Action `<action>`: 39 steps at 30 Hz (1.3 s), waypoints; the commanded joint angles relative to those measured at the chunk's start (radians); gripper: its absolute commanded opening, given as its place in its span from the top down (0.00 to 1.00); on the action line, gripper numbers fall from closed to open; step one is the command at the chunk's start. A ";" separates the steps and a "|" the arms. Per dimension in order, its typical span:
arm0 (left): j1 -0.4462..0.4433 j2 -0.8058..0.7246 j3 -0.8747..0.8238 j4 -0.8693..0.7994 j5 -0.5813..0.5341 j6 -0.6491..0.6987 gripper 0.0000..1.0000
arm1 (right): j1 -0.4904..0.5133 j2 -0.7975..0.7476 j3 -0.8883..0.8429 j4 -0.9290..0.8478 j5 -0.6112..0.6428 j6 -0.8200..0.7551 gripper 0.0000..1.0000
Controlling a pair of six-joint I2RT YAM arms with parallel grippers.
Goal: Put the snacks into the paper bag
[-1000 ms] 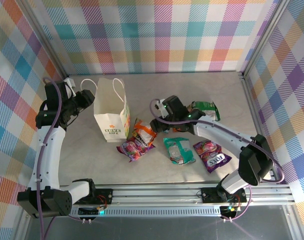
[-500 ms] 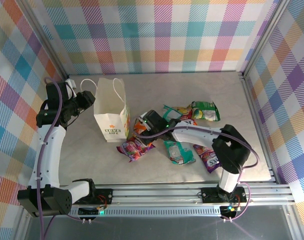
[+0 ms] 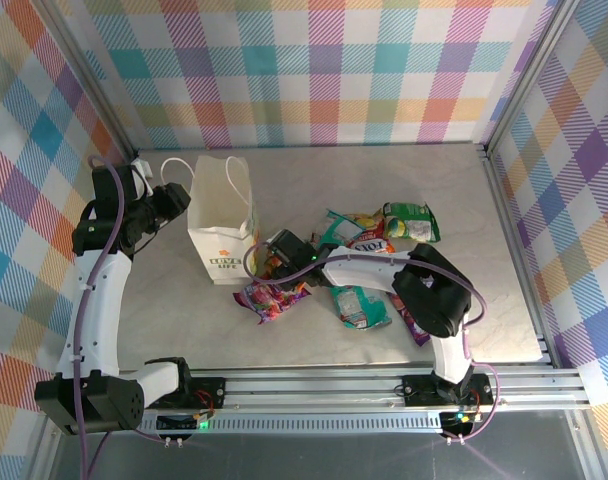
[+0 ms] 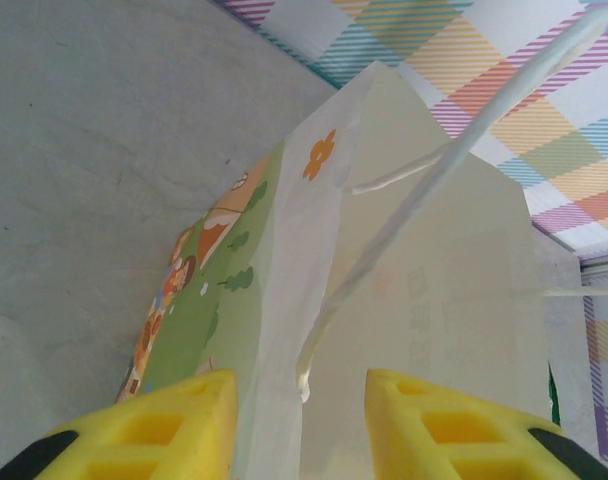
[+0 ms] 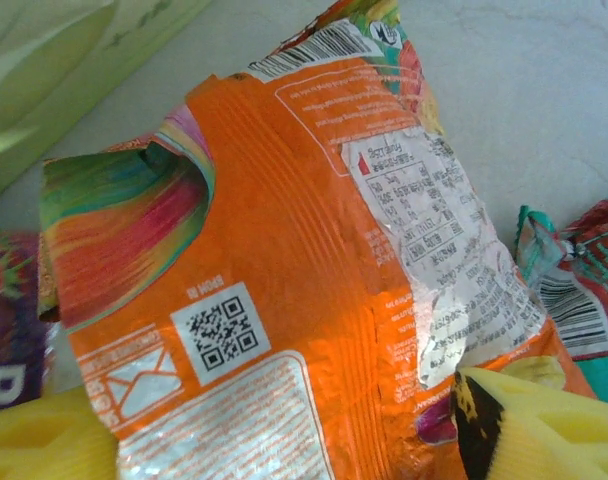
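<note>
The paper bag [image 3: 222, 228] stands upright on the left of the table [image 3: 384, 180], mouth open. In the left wrist view its side wall rises between the yellow fingers [image 4: 164, 425] of the left gripper [image 4: 299, 425]. They stand apart, and we cannot tell whether they pinch the paper. Just right of the bag's foot, the right gripper [image 5: 284, 435] is closing on the orange packet [image 5: 284, 240], which is not yet in its grip. The packet's lower edge is cut off and we cannot read its small print. From above, the right arm [image 3: 384, 272] covers most of the packet.
</note>
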 commanded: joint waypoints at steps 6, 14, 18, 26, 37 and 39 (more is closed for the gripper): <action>0.010 -0.018 0.011 -0.025 0.006 0.007 0.62 | 0.004 0.045 0.018 -0.003 0.092 0.016 0.66; 0.010 -0.016 0.015 -0.028 0.004 0.006 0.62 | 0.003 -0.018 -0.014 -0.007 0.095 0.009 0.82; 0.010 -0.021 0.020 -0.034 0.001 0.006 0.61 | 0.000 -0.066 -0.029 0.011 0.081 -0.004 0.85; 0.010 -0.025 0.081 -0.068 0.008 0.025 0.59 | -0.003 -0.161 -0.050 0.039 0.063 -0.030 0.89; 0.009 0.016 0.139 -0.072 -0.004 0.024 0.55 | -0.012 -0.336 -0.071 0.015 0.098 -0.052 0.93; 0.010 0.021 0.148 -0.073 -0.015 0.022 0.55 | -0.013 -0.373 -0.063 -0.003 0.098 -0.056 0.93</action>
